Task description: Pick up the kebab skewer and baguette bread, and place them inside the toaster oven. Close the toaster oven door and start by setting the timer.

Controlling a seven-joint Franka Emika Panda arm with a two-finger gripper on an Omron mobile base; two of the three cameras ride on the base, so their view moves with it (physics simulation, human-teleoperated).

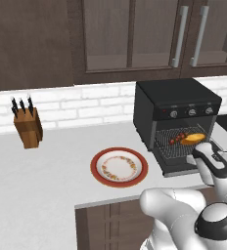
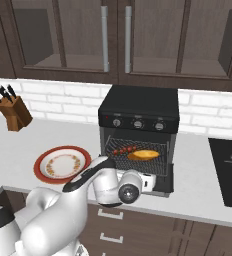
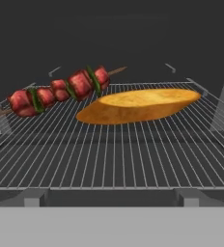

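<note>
I see the toaster oven (image 1: 176, 114) standing against the back wall of the counter (image 1: 56, 166), with the toaster oven door (image 1: 184, 165) dropped flat toward the front edge. On its wire rack (image 3: 114, 154) the kebab skewer (image 3: 61, 89) lies toward the back left and the baguette bread (image 3: 138, 104) just beside it to the right, close together, though I cannot tell whether they touch. From the right base camera both show as a red row (image 2: 123, 149) and a golden loaf (image 2: 144, 155) inside the cavity.

My hand (image 1: 209, 157) sits low in front of the open door, looking straight into the oven. Its fingertips are hidden from me, so I cannot tell whether it is released or clenched.

Around it: a red-rimmed plate (image 1: 119, 167) sits to the oven's left, near the counter's front edge. A wooden knife block (image 1: 27, 126) stands well apart toward the back left. A black cooktop (image 2: 230, 172) lies to the oven's right. The silver knobs (image 2: 138, 123) run in a row above the cavity.
</note>
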